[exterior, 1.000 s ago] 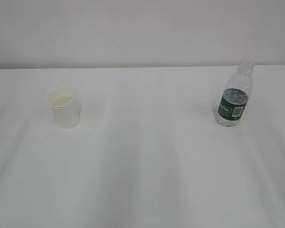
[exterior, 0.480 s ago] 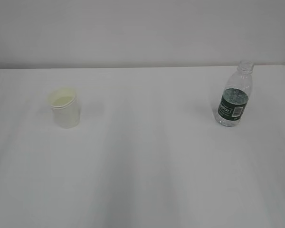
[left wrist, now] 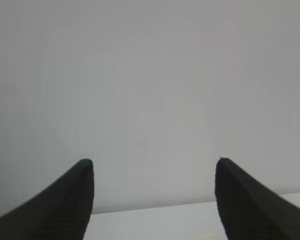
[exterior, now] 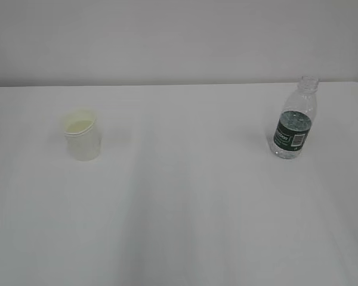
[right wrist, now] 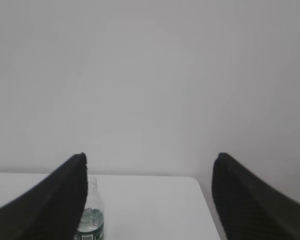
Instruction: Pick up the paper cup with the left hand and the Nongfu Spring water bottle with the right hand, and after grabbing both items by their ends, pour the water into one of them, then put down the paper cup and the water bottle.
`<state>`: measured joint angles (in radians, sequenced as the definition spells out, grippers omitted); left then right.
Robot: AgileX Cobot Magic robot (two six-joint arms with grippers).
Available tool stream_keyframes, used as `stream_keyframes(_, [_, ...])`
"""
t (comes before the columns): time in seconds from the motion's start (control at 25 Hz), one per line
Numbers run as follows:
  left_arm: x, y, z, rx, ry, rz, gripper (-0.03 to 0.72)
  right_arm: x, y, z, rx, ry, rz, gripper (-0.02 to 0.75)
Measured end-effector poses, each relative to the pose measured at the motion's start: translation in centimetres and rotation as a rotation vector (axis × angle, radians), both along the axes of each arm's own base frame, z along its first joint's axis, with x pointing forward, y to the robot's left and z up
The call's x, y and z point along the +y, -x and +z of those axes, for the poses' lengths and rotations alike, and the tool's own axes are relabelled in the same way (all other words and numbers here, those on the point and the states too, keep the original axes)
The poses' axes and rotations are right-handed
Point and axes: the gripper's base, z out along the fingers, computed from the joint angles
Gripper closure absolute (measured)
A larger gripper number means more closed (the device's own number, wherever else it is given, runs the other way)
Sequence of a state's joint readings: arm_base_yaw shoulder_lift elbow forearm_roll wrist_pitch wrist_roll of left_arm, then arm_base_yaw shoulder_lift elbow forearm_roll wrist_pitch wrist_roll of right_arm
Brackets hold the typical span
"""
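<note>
The paper cup [exterior: 82, 136] is small, white and tapered, with a rolled rim and a cream-yellow inside. It stands upright on the white table [exterior: 185, 202], toward the left edge and somewhat back from the front. The Nongfu Spring water bottle [exterior: 295, 118] is clear ribbed plastic with a dark green label band bearing white lettering. It is taller than the cup, has no cap, and stands upright near the table's back right corner, well apart from the cup.

The exterior view shows both things but neither arm. The left wrist view shows the left hand [left wrist: 155, 172] with its two black fingers spread wide on nothing, wall behind and a strip of table below. The right wrist view shows the right hand [right wrist: 150, 167], likewise spread and empty, with the bottle beside its left finger, against the table's back edge.
</note>
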<state>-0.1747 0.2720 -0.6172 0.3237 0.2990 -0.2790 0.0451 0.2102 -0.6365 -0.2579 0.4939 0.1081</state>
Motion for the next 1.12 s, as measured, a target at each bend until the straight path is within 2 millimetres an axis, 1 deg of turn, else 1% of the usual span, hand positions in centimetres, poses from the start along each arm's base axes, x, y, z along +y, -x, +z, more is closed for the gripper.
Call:
stream_keyframes(0.12, [0.2,0.2,-0.3,0.033,0.0,0.013,0.148,-0.1,0.5,-0.4,0.037,-0.002,-0.013,0.148])
stream_keyframes(0.24, [0.3,0.7,-0.3,0.026,0.004,0.017,0.148,-0.3,1.0,-1.0,0.081,-0.008,-0.028,0.148])
stream_keyframes(0.48, [0.9,3.0,0.6,-0.02,-0.019,0.043,0.149,-0.6,2.6,-1.9,0.122,-0.02,-0.049,0.148])
stream_keyframes(0.72, [1.5,4.6,0.0,0.118,-0.034,0.075,0.151,-0.7,3.3,-2.4,0.155,-0.016,-0.061,0.148])
stream_keyframes(0.92, [1.2,5.6,-0.5,0.164,-0.055,0.021,0.151,-0.7,3.4,-2.6,0.172,-0.016,-0.062,0.148])
stream_keyframes(1.12, [0.8,5.9,-1.9,0.308,-0.068,-0.027,0.16,-0.8,3.8,-2.9,0.242,-0.017,-0.075,0.148])
